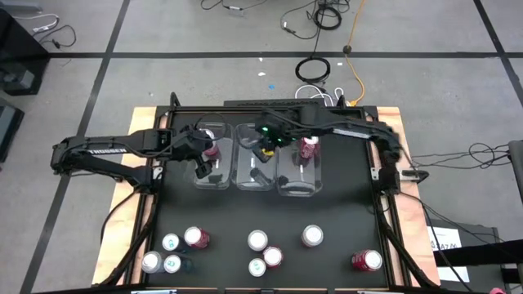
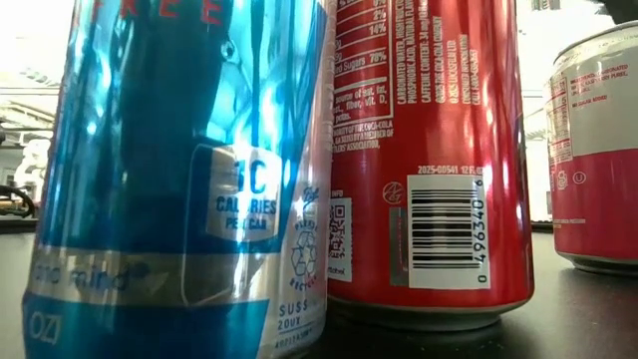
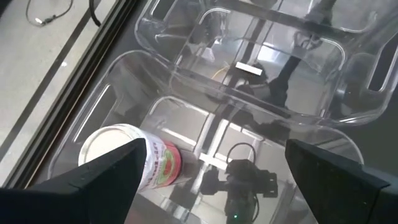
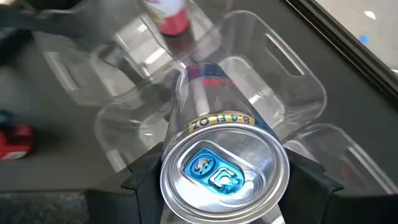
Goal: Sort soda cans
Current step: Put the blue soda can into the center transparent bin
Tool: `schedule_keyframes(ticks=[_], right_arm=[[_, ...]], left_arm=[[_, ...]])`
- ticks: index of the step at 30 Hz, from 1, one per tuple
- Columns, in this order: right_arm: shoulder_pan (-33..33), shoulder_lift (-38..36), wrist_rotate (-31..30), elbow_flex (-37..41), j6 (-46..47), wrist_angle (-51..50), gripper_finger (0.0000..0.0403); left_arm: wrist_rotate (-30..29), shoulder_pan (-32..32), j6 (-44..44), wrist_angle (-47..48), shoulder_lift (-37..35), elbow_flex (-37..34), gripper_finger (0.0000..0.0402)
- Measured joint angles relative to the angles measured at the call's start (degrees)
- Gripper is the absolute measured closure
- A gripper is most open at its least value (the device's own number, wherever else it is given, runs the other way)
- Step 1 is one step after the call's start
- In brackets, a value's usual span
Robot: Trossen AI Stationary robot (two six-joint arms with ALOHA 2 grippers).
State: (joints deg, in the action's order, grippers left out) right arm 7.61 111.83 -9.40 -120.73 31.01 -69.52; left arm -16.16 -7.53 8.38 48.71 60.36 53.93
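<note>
Over the middle bin [image 1: 253,166], the right gripper [image 4: 225,177] clasps a blue can [image 4: 224,163], likely mid-placement and needing lowering and release, while the left gripper [image 3: 214,177] hangs spread wide above a red can [image 3: 134,160] in the left bin [image 1: 214,178]; other cans [image 1: 257,240] wait at the table's near edge.

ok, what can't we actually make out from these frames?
- Low view: blue can and red can fill the frame; their tops are cut off, and the bins and both arms are hidden.
- High view: right end effector over the middle bin; arm hides part of its can.
- Left wrist view: pink can partly behind a finger.
- High view: table can labels too small.
</note>
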Motion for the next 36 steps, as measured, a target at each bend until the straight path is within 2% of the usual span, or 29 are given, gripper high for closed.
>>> schedule_keyframes(ticks=[4,7,15,19,22,27,36], right_arm=[[1.6,8.3,0.0,-9.7,-0.4,-7.4,0.0177],[2.8,13.2,0.6,-14.0,-0.2,-11.6,0.0179],[6.1,16.8,1.8,-13.7,7.1,-13.0,0.0178],[7.6,17.1,1.7,-13.6,8.9,-13.1,0.0177],[8.9,17.8,2.4,-13.6,9.1,-14.0,0.0174],[10.5,19.8,4.9,-13.6,8.8,-14.2,0.0175],[11.1,20.4,5.3,-13.6,8.6,-14.4,0.0158]], left_arm=[[0.0,-0.5,-0.3,-0.2,0.0,0.0,0.0010],[0.0,-1.0,-1.1,-0.1,0.0,0.0,0.0010],[0.0,-2.0,-1.4,-1.0,-0.2,-0.3,0.0010],[1.5,-2.1,-1.4,-4.9,-1.2,-3.7,0.0010],[3.7,-2.3,-0.6,-6.4,-1.9,-6.1,0.0010],[4.0,-2.3,0.4,-7.8,-3.1,-8.7,0.0010],[4.0,-2.3,0.8,-8.9,-4.4,-9.2,0.0010]])
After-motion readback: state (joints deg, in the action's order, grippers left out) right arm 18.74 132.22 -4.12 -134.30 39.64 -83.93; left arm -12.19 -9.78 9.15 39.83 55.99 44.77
